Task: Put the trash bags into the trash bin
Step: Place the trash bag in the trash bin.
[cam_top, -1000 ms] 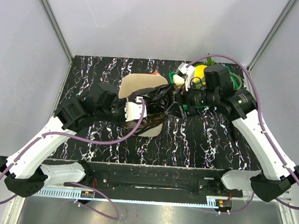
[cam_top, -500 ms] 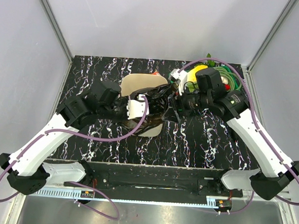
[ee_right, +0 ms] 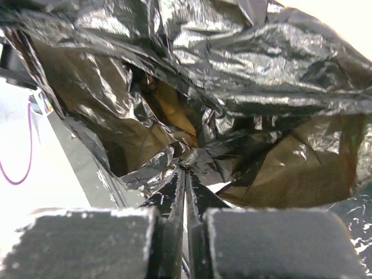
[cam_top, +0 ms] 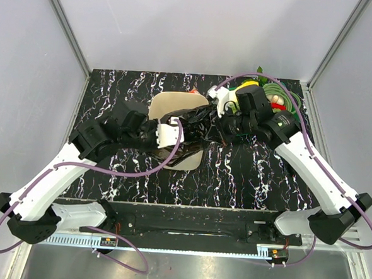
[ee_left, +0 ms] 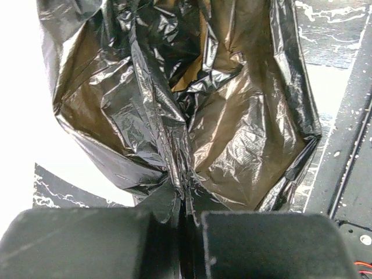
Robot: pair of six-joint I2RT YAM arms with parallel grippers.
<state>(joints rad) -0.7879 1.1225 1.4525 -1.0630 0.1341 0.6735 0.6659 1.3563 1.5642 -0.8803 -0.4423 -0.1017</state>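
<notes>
The trash bin (cam_top: 169,104) stands cream-coloured in the middle of the table, seen from above. A glossy black trash bag (cam_top: 196,124) lies crumpled across its mouth, stretched between both grippers. My left gripper (cam_top: 176,137) comes in from the left and is shut on a gathered fold of the bag (ee_left: 186,116), the pinch showing at the gripper's tips (ee_left: 186,195). From the right, my right gripper (cam_top: 222,126) is shut on a twisted bit of the bag's edge (ee_right: 192,160). Brownish inner folds of the bag (ee_right: 244,70) fill both wrist views.
A green tray (cam_top: 288,100) with yellow and red items sits at the back right, close behind the right wrist. An orange wrapper (cam_top: 193,90) lies just behind the bin. Grey walls enclose the black marbled table (cam_top: 247,175).
My right gripper has moved left from the green tray to the bag and closed on its edge. The left gripper keeps its hold, nearly still.
</notes>
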